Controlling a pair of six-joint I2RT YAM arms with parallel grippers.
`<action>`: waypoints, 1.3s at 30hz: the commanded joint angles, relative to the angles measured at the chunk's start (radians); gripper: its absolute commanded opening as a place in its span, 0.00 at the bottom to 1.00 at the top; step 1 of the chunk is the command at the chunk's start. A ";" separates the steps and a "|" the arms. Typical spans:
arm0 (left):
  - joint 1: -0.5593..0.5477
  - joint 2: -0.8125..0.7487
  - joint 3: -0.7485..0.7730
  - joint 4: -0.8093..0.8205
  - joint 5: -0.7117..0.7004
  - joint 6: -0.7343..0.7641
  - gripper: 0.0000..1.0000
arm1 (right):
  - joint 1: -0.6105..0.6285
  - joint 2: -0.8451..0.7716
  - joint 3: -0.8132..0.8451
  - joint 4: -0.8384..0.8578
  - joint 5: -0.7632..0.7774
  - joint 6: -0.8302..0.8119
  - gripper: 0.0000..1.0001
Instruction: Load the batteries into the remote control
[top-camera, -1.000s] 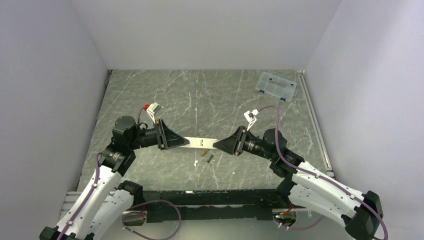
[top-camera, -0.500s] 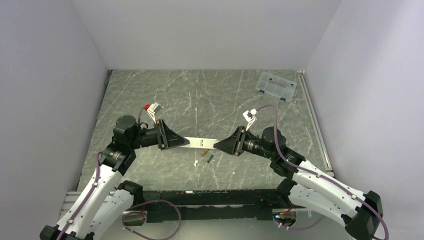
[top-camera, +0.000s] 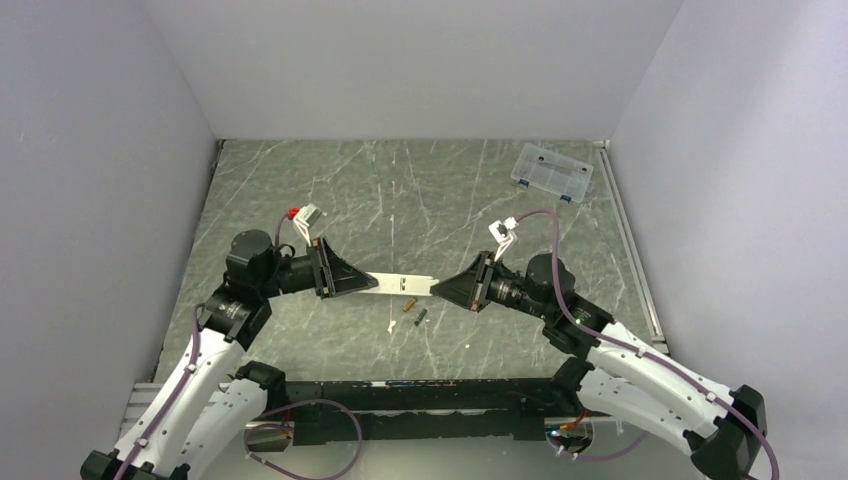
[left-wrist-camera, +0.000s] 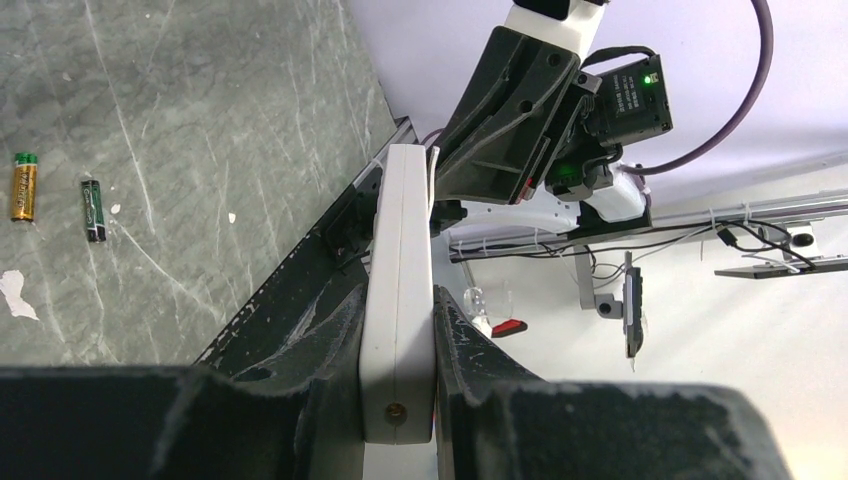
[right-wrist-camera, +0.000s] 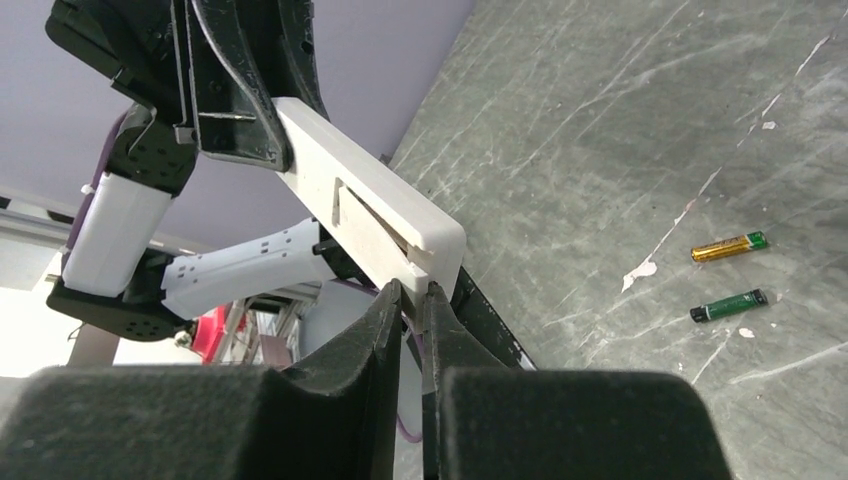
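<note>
Fingers (left-wrist-camera: 330, 340) of the left gripper (top-camera: 372, 283) are clamped on one end of the remote control (top-camera: 403, 285), a slim white bar held level above the table (top-camera: 420, 190). At the bar's other end, the right gripper (right-wrist-camera: 412, 298) has its fingers drawn nearly together, with only a thin slit between them. Their tips touch the lower edge of that end, but the wrist view does not show whether they actually pinch it. A rectangular slot shows on the side of the remote facing the right wrist camera.

Both batteries lie on the table just beside the remote's middle, on the side toward the arm bases. The gold battery (top-camera: 407, 308), which has a green end, is closer to the remote. The dark green battery (top-camera: 421, 317) is just beyond it, and the two lie roughly parallel without touching. Their printing is too small to read. A white sliver (top-camera: 391, 326) lies near them. A clear compartment box (top-camera: 551, 172) sits well away from the remote, at the far right.
</note>
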 joint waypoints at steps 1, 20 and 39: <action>-0.002 -0.004 0.031 0.051 0.027 0.007 0.00 | 0.003 -0.019 0.029 0.020 0.006 -0.014 0.07; -0.002 0.003 0.049 -0.002 -0.002 0.043 0.00 | 0.003 -0.120 0.006 -0.011 0.031 -0.021 0.00; -0.002 0.025 0.079 -0.165 -0.038 0.175 0.00 | 0.000 -0.143 0.157 -0.340 0.198 -0.201 0.00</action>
